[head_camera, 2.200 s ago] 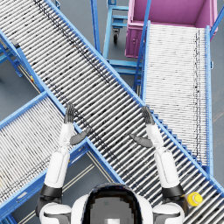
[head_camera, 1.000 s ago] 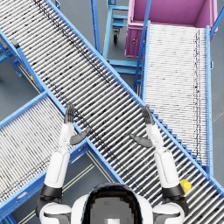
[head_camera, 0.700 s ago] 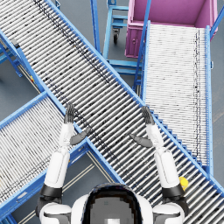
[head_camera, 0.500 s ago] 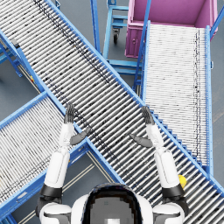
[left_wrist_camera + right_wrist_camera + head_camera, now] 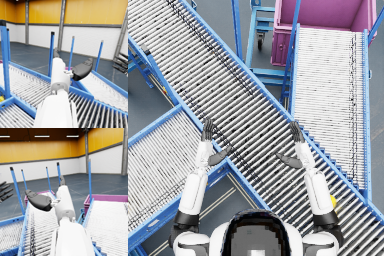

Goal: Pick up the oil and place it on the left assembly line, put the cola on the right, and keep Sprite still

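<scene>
Left robot hand [image 5: 208, 144]: I see it held over the near edge of the middle conveyor [image 5: 243, 110], fingers straight, thumb spread wide, holding nothing.
Right robot hand [image 5: 298, 147]: it is in the same pose further along that conveyor, fingers apart and empty, thumb turned toward the other hand.
Task thing: only a small yellow object [image 5: 333, 201] peeks out just beside my right forearm, on the middle conveyor. Too much is hidden for me to tell which bottle it is.
Left conveyor [image 5: 158, 155]: it lies beside my left arm.
Right conveyor [image 5: 328, 90]: it runs up to a pink bin [image 5: 328, 12].
</scene>
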{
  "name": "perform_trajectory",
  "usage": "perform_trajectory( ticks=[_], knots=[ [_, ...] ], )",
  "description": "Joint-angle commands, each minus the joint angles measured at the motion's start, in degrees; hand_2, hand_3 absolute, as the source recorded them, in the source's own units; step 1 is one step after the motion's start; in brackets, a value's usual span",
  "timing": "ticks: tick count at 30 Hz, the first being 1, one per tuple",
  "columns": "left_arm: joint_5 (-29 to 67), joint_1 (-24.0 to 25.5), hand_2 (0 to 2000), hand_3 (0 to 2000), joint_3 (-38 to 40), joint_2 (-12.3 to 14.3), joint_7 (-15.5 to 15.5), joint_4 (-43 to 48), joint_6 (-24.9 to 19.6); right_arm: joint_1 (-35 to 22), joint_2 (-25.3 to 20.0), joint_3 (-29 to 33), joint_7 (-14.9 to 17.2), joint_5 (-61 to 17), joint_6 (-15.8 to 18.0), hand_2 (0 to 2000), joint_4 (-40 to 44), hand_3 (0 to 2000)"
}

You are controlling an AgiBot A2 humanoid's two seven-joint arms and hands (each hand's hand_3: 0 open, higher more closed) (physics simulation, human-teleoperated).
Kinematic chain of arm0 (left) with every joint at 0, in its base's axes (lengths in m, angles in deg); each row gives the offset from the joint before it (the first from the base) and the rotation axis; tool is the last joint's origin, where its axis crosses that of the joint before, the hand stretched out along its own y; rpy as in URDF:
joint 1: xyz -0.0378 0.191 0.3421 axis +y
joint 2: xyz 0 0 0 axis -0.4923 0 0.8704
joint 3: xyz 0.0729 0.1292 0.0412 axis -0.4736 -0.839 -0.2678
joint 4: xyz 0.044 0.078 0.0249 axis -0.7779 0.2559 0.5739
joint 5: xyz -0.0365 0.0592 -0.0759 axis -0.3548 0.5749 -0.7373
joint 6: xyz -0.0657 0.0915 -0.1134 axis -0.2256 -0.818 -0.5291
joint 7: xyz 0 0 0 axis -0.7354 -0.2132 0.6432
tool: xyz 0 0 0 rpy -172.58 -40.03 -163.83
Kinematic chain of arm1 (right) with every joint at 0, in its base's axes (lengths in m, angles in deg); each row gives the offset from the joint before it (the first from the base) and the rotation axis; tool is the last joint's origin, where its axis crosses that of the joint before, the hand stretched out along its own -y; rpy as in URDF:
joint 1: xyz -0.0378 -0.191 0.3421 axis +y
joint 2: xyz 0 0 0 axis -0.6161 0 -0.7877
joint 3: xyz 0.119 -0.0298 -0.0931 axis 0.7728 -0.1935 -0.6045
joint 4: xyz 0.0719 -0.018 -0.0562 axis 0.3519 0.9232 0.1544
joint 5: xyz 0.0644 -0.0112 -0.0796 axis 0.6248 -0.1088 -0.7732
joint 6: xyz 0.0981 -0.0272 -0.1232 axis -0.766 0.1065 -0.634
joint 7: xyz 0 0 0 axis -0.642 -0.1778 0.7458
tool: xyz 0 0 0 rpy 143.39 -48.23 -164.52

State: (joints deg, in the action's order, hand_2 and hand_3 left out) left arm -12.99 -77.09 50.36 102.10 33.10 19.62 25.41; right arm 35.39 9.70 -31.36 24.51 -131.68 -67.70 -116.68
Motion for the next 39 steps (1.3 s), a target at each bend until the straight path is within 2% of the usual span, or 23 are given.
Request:
perform_trajectory(
  ticks=[1,8,10,12,17,18,23,26,35,39],
  knots=[
    [0.0,0.0,0,0,0.0,0.0,0.0,0.0,0.0,0.0,0.0,0.0,0.0,0.0,0.0,0,0.0,0],
    [0.0,-0.5,0,0,-1.2,0.3,0.0,-0.7,0.0,-0.8,-0.4,-0.9,0.0,0.0,0.0,0,0.7,0],
    [0.0,-0.5,0,0,-0.5,0.7,2.8,1.1,-2.8,-1.5,-1.2,0.3,-2.8,0.0,-2.8,0,-1.3,0],
    [0.0,-1.7,0,0,0.4,1.7,4.2,1.3,-4.3,-2.0,-1.8,1.3,-4.3,0.0,-4.2,0,-2.1,0],
    [0.0,-3.8,0,0,4.6,3.4,5.5,3.1,-5.5,-3.0,-3.1,4.7,-5.5,0.0,-5.4,0,-5.1,0],
    [2.5,-4.3,0,0,5.1,3.7,5.6,3.4,-5.6,-3.6,-3.4,5.0,-5.6,0.0,-5.5,0,-5.3,0],
    [15.3,-5.6,0,0,10.5,4.4,5.7,4.6,-5.7,-5.3,-4.6,7.7,-5.7,-12.7,-5.7,0,-6.8,0],
    [19.4,-6.7,0,0,12.6,4.7,5.8,5.2,-5.8,-6.4,-5.2,8.6,-5.8,-16.8,-5.7,0,-7.0,0],
    [21.6,-7.5,0,0,16.8,5.3,5.8,5.1,-5.8,-8.4,-6.0,14.1,-5.8,-19.1,-5.7,0,-6.7,0],
    [21.7,-8.0,0,0,17.8,5.4,5.8,5.0,-5.8,-8.7,-6.3,14.7,-5.8,-19.1,-5.7,0,-6.4,0]
  ],
)
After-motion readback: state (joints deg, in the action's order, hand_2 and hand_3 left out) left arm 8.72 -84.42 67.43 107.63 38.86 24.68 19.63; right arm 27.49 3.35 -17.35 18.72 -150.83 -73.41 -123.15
